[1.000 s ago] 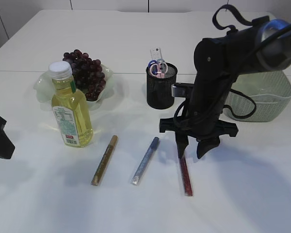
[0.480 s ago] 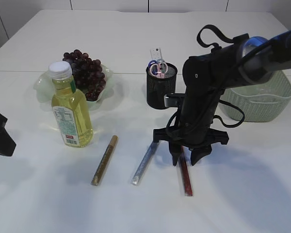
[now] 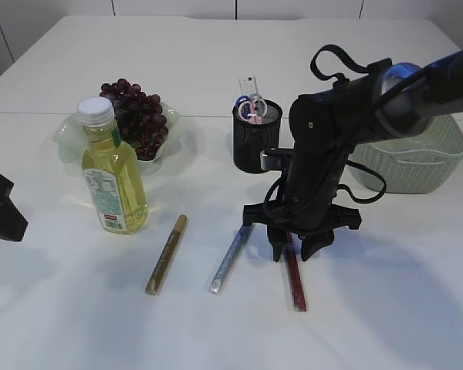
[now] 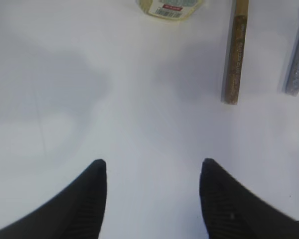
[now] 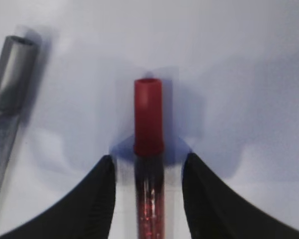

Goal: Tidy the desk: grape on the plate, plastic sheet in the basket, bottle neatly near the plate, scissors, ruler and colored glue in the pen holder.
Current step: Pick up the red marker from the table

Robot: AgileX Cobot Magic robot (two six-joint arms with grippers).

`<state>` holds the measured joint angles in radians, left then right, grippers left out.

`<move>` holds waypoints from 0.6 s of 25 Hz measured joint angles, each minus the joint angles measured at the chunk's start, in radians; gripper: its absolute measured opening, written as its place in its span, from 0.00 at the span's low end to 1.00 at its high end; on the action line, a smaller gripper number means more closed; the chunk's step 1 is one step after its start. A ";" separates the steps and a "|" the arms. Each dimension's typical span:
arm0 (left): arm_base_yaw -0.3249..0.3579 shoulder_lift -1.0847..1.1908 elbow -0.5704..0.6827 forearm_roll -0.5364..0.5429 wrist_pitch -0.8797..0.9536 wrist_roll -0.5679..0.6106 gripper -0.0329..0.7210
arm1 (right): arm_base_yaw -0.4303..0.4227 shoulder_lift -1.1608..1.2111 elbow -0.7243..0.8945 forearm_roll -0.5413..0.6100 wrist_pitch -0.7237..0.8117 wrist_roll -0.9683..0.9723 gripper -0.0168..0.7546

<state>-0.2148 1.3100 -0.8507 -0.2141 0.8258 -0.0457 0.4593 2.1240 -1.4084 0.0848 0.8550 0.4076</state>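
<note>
I have the right claw (image 3: 294,251) down on the surface (image 3: 386,308), jaws part open straddling the red glue (image 5: 149,149) just below its cap, not clamped, silver glue (image 3: 231,255) just left, gold glue (image 3: 167,253) further left, left claw (image 4: 152,196) open and empty.

The setting reads as an office or lab desk staged for robot work: a broad, plain white tabletop (image 3: 216,69) with seams between panels and pale cabinet fronts behind it. Desk supplies support this, a black mesh pen holder (image 3: 255,139) with scissors and a ruler inside it, plus a black two-finger robot arm (image 3: 324,146) reaching over the surface.
</note>
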 joint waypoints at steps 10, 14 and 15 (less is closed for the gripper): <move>0.000 0.000 0.000 0.000 -0.004 0.000 0.62 | 0.000 0.000 0.000 -0.016 -0.002 0.000 0.20; 0.000 0.000 0.000 0.000 -0.004 0.000 0.62 | 0.000 0.000 0.000 -0.018 -0.002 -0.025 0.13; 0.000 0.000 0.000 0.000 -0.004 0.000 0.62 | 0.000 0.000 0.000 -0.018 -0.002 -0.027 0.13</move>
<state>-0.2148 1.3100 -0.8507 -0.2141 0.8217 -0.0457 0.4593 2.1240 -1.4084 0.0671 0.8532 0.3810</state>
